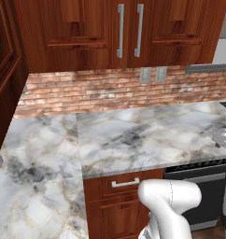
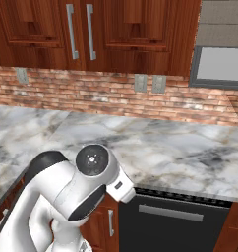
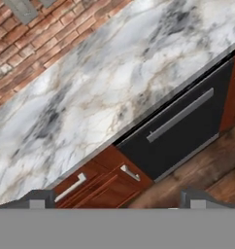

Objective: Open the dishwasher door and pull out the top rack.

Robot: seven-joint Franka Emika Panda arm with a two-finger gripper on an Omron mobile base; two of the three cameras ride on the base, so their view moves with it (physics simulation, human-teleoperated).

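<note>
Dishwasher door (image 3: 180, 130) is shut, sitting under the front edge of the marble counter (image 3: 105, 82), black panel with its grey bar handle (image 3: 180, 115) running across the upper part; also seen in the right base view (image 2: 175, 224) and at the lower right of the left base view (image 1: 206, 196). Top rack is behind the closed door, so can't say anything about it. Hand (image 3: 114, 198) is up above counter height, well apart from the door, fingers spread wide and holding nothing. Risks as I judge them: the wooden drawer front (image 3: 88, 187) right beside the door has its own small silver handle (image 3: 71, 187), and a sloppy approach could land on that instead of the bar. The counter lip overhangs the door's vented top strip, so coming straight down could clip the edge before reaching the handle. The bar looks slim and sits close to the panel; a shallow grip could slip off once the door starts to swing. Door hinges low, so pulling straight out rather than along an arc could jam it or drag the hand off. Surroundings: bare marble counter in an L, brick backsplash (image 1: 115, 88) with outlets, dark red wood upper cabinets (image 2: 96, 34), wood plank floor (image 3: 207, 180).
</note>
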